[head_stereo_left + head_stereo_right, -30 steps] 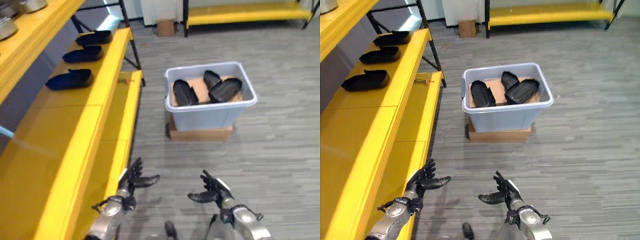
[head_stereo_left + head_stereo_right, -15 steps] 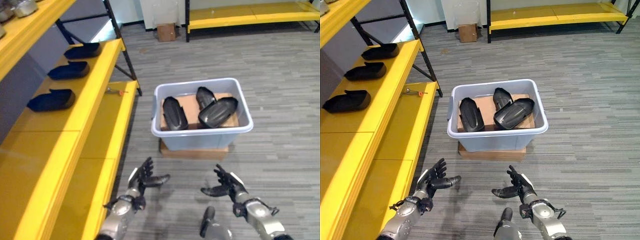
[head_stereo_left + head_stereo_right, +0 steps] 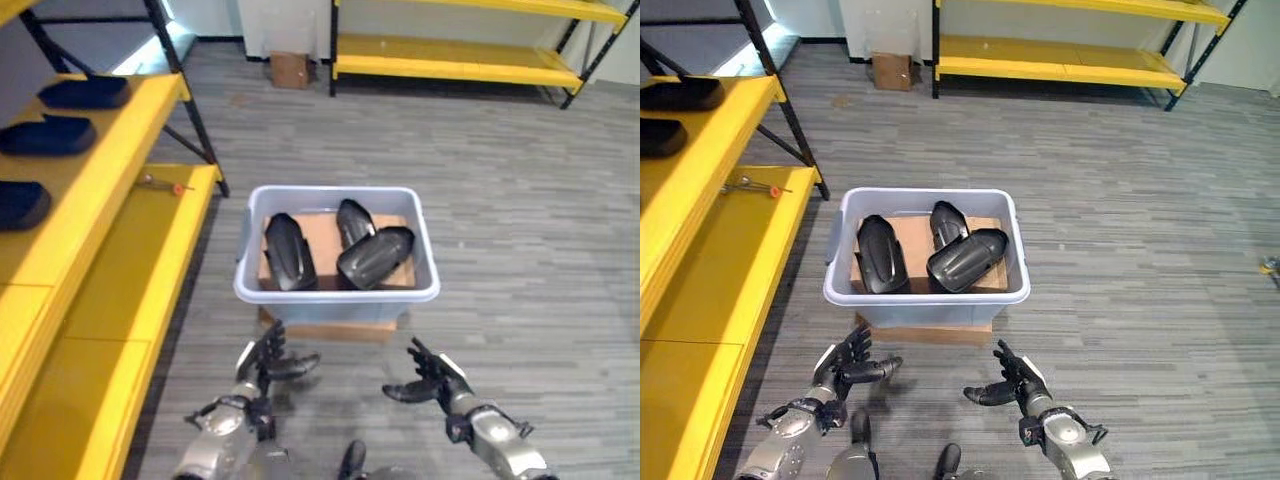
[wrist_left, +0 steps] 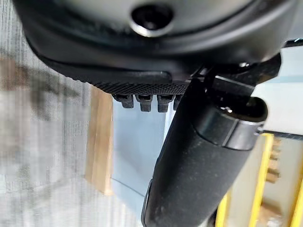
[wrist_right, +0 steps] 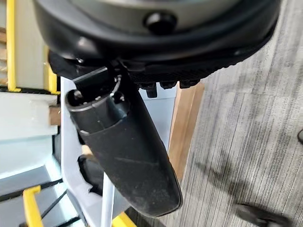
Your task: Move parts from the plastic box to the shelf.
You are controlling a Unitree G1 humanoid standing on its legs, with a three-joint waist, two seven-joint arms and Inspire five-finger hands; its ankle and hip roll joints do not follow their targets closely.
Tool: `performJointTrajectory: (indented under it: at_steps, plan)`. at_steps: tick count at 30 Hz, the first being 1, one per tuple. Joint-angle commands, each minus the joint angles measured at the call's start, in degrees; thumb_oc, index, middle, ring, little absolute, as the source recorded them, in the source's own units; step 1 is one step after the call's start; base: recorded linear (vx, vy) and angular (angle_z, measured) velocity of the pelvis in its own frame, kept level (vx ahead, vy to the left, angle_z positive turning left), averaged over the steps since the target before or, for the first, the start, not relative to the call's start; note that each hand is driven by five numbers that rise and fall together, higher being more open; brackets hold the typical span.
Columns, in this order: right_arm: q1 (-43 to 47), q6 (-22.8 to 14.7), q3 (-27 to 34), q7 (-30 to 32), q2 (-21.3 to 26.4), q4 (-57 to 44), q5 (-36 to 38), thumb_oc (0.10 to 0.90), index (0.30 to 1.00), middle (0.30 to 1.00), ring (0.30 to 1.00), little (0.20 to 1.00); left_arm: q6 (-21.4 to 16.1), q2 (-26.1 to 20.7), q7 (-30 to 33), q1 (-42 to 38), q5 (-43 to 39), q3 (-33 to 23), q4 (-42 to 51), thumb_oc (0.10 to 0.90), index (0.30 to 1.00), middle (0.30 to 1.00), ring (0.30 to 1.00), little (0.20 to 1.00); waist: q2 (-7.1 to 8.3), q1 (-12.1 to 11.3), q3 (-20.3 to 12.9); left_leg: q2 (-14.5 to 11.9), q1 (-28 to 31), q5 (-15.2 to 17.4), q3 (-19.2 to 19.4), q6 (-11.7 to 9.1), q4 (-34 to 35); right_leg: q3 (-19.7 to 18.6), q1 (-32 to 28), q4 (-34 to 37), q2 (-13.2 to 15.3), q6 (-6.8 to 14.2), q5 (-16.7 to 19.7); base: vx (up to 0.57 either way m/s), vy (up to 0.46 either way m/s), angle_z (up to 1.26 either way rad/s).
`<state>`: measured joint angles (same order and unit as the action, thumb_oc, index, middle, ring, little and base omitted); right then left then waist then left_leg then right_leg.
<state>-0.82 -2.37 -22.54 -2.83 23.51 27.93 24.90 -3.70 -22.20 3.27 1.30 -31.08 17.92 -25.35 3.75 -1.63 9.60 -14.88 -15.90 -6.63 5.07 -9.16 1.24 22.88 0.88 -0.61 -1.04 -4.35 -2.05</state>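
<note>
Hands [image 3: 268,362] before glossy black parts [image 3: 374,257]

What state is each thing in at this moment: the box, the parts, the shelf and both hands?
plastic box: open-topped, resting on a flat cardboard base on the floor.
parts in the box: three dark ones, lying loose on cardboard, untouched.
shelf: yellow, already holding dark parts.
left robot hand: open, empty, short of the box.
right robot hand: open, empty, short of the box.

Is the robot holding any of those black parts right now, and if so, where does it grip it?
Nothing is held. The left hand and right hand hover open and empty short of the plastic box, with three black parts inside it.
</note>
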Motion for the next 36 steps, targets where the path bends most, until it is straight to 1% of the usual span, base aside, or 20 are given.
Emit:
performJointTrajectory:
  at_steps: [1, 2, 8, 10, 11, 13, 14, 16, 18, 19, 20, 21, 23, 25, 28, 30, 31, 32, 35, 36]
  plan:
    - [1.25, -4.51, 1.35, -1.17, 2.12, -4.20, 0.35, 0.900, 1.000, 1.000, 1.000, 1.000, -4.60, -2.12, -0.65, -2.26, 1.58, -1.04, 6.37, 0.900, 1.000, 1.000, 1.000, 1.000, -0.59, -1.89, -1.13, 3.36, 4.61, -3.95, 0.70, 2.47, -2.68, -2.12, 0.81, -0.92, 7.81, 10.25, 3.40, 0.24, 0.198, -0.12]
    - [1.33, -4.12, 1.39, -1.53, 1.72, -4.27, 0.23, 0.900, 1.000, 1.000, 1.000, 1.000, -4.60, -2.44, -0.88, -2.38, 1.29, -1.06, 6.63, 0.900, 1.000, 1.000, 1.000, 1.000, -0.92, -1.55, -1.40, 5.53, 5.30, -2.85, 0.99, 3.09, -2.01, -3.57, 0.55, -1.81, 8.44, 10.20, 2.97, 0.24, 0.213, -0.27]
    - [1.85, -3.62, 1.33, -2.01, 0.87, -5.05, -0.11, 0.900, 1.000, 1.000, 1.000, 1.000, -4.74, -3.07, -1.07, -2.46, 1.21, -0.10, 6.35, 0.900, 1.000, 1.000, 1.000, 1.000, -0.59, -1.06, -2.70, 9.41, 4.94, 0.49, 3.57, 5.39, -4.25, -4.81, 0.67, -3.79, 10.69, 11.40, 2.31, 0.22, 0.191, -0.06]
    - [2.00, -3.66, 1.38, -2.00, 0.80, -4.88, -0.33, 0.900, 1.000, 1.000, 1.000, 1.000, -4.67, -3.10, -1.03, -2.34, 1.26, -0.02, 6.30, 0.900, 1.000, 1.000, 1.000, 1.000, -0.72, -1.09, -3.12, 9.93, 4.87, 0.92, 3.73, 5.86, -4.25, -4.91, 1.15, -4.53, 10.99, 11.68, 2.32, 0.14, 0.145, 0.10]
    - [2.64, -3.56, 1.15, -1.96, 0.63, -4.59, -0.76, 0.900, 1.000, 1.000, 1.000, 1.000, -4.56, -3.36, -0.92, -2.28, 1.34, 0.16, 6.71, 0.900, 1.000, 1.000, 1.000, 1.000, -0.91, -0.90, -2.90, 11.24, 5.44, 2.04, 3.96, 6.94, -4.28, -5.78, 1.95, -7.62, 11.86, 12.39, 3.02, 0.10, 0.116, 0.07]
    - [2.83, -3.54, 1.07, -2.03, 0.53, -4.44, -1.06, 0.900, 1.000, 1.000, 1.000, 1.000, -4.58, -3.53, -0.94, -2.25, 1.43, 0.26, 6.92, 0.900, 1.000, 1.000, 1.000, 1.000, -1.06, -0.77, -2.90, 11.73, 5.55, 2.31, 4.04, 7.34, -4.30, -6.18, 2.84, -9.48, 12.22, 12.79, 3.71, 0.13, 0.163, 0.08]
    - [2.93, -3.59, 0.93, -2.16, 0.39, -4.28, -1.74, 0.900, 1.000, 1.000, 1.000, 1.000, -4.60, -3.78, -0.99, -2.13, 1.91, 0.45, 6.95, 0.900, 1.000, 1.000, 1.000, 1.000, -1.37, -0.50, -2.57, 12.92, 6.28, 2.96, 3.95, 8.50, -4.13, -7.12, 4.53, -14.46, 13.00, 13.61, 5.52, 0.16, 0.216, 0.07]
    - [2.53, -3.55, 0.96, -2.39, 0.39, -4.39, -2.37, 0.900, 1.000, 1.000, 1.000, 1.000, -4.52, -3.97, -1.20, -1.97, 2.47, 0.69, 7.05, 0.900, 1.000, 1.000, 1.000, 1.000, -1.86, 0.17, -2.22, 14.33, 7.67, 3.35, 3.83, 9.53, -3.40, -8.41, 5.91, -19.52, 13.72, 14.49, 8.85, 0.14, 0.179, 0.00]
    - [2.26, -3.56, 0.84, -2.54, 0.36, -4.74, -2.57, 0.900, 1.000, 1.000, 1.000, 1.000, -4.62, -4.11, -1.25, -1.92, 2.75, 0.97, 7.30, 0.900, 1.000, 1.000, 1.000, 1.000, -2.60, 0.94, -1.49, 14.78, 9.08, 3.14, 3.26, 10.18, -2.54, -10.16, 7.41, -24.96, 13.13, 14.56, 10.75, 0.12, 0.115, 0.16]
    - [1.89, -3.53, 0.75, -2.67, 0.25, -4.87, -2.85, 0.900, 1.000, 1.000, 1.000, 1.000, -4.56, -4.15, -1.67, -1.75, 3.49, 1.11, 7.27, 0.900, 1.000, 1.000, 1.000, 1.000, -3.36, 1.41, -1.39, 14.86, 10.19, 3.13, 3.04, 10.44, -1.44, -11.68, 8.75, -26.29, 12.37, 14.07, 10.97, 0.09, 0.074, 0.44]
    - [1.88, -3.53, 0.75, -2.67, 0.26, -4.88, -2.85, 0.900, 1.000, 1.000, 1.000, 1.000, -4.57, -4.14, -1.68, -1.74, 3.50, 1.11, 7.27, 0.900, 1.000, 1.000, 1.000, 1.000, -3.35, 1.39, -1.35, 14.88, 10.28, 3.10, 3.07, 10.44, -1.36, -11.71, 8.72, -26.32, 12.37, 14.06, 10.94, 0.13, 0.027, 0.37]
    - [1.61, -3.62, 0.59, -2.71, 0.16, -5.04, -2.44, 0.900, 1.000, 1.000, 1.000, 1.000, -4.73, -4.06, -2.02, -1.82, 3.70, 1.10, 6.73, 0.900, 1.000, 1.000, 1.000, 1.000, -3.76, 1.72, -1.42, 14.71, 11.20, 3.05, 2.82, 10.20, -0.31, -13.03, 9.44, -23.08, 13.14, 13.49, 9.56, 0.10, -0.039, 0.18]
    - [1.37, -3.68, 0.78, -2.62, 0.18, -5.33, -2.25, 0.900, 1.000, 1.000, 1.000, 1.000, -4.84, -4.16, -2.16, -1.95, 3.78, 1.17, 6.51, 0.900, 1.000, 1.000, 1.000, 1.000, -4.15, 1.90, -1.53, 14.02, 11.38, 3.49, 2.43, 9.55, -0.39, -14.33, 9.69, -16.91, 15.25, 13.47, 8.90, 0.12, -0.094, -0.02]
    - [1.14, -3.65, 0.96, -2.54, 0.16, -5.62, -2.37, 0.900, 1.000, 1.000, 1.000, 1.000, -4.80, -4.05, -2.27, -1.81, 3.87, 1.09, 6.40, 0.900, 1.000, 1.000, 1.000, 1.000, -3.90, 2.48, -1.46, 14.02, 11.97, 4.50, 1.72, 8.89, -0.93, -16.85, 10.03, -8.40, 17.33, 14.19, 11.25, 0.12, -0.131, -0.04]
    - [1.12, -3.59, 1.19, -2.56, 0.39, -5.59, -3.05, 0.900, 1.000, 1.000, 1.000, 1.000, -4.89, -4.03, -2.35, -2.21, 4.29, 0.95, 6.04, 0.900, 1.000, 1.000, 1.000, 1.000, -2.88, 3.32, -1.15, 14.65, 12.79, 5.84, 0.97, 8.44, -1.70, -20.17, 10.83, -3.73, 18.03, 15.77, 14.55, 0.10, -0.134, 0.18]
    - [0.39, -3.21, 1.66, -2.94, 0.40, -5.65, -3.12, 0.900, 1.000, 1.000, 1.000, 1.000, -4.65, -3.52, -2.76, -2.00, 4.75, 0.99, 5.83, 0.900, 1.000, 1.000, 1.000, 1.000, -2.30, 3.09, -1.67, 14.97, 13.55, 6.31, 1.06, 8.04, -2.11, -18.62, 9.21, -2.74, 18.20, 16.26, 14.26, 0.10, -0.127, 0.50]
    - [0.15, -3.21, 1.84, -3.02, 0.38, -5.68, -2.97, 0.900, 1.000, 1.000, 1.000, 1.000, -4.70, -3.20, -2.86, -1.72, 4.78, 0.88, 5.80, 0.900, 1.000, 1.000, 1.000, 1.000, -2.11, 2.94, -2.09, 14.96, 13.85, 6.38, 1.06, 7.74, -1.98, -17.58, 8.65, -2.47, 18.28, 16.60, 14.98, 0.07, -0.094, 0.50]
    - [0.14, -3.20, 1.84, -3.03, 0.39, -5.69, -2.97, 0.900, 1.000, 1.000, 1.000, 1.000, -4.70, -3.20, -2.86, -1.71, 4.79, 0.89, 5.81, 0.900, 1.000, 1.000, 1.000, 1.000, -2.13, 3.00, -2.07, 14.96, 13.89, 6.37, 0.98, 7.74, -1.96, -17.49, 8.52, -2.37, 18.29, 16.61, 15.01, 0.09, -0.168, 0.32]
    - [-0.41, -3.18, 2.03, -3.47, 1.09, -6.52, -3.03, 0.900, 1.000, 1.000, 1.000, 1.000, -4.66, -2.63, -2.97, -0.62, 4.41, 0.27, 6.04, 0.900, 1.000, 1.000, 1.000, 1.000, -2.72, 2.47, -3.46, 13.31, 15.12, 5.38, 1.22, 6.29, -0.44, -13.39, 6.21, 0.17, 17.00, 16.71, 14.18, 0.11, -0.185, 0.00]
    - [-0.54, -3.17, 2.15, -3.44, 1.28, -6.42, -3.01, 0.900, 1.000, 1.000, 1.000, 1.000, -4.55, -2.53, -3.06, -0.32, 4.32, 0.16, 6.06, 0.900, 1.000, 1.000, 1.000, 1.000, -2.88, 2.42, -3.77, 12.84, 15.29, 5.07, 1.31, 5.94, -0.12, -12.87, 5.64, 0.70, 16.70, 16.53, 13.73, 0.10, -0.173, 0.01]
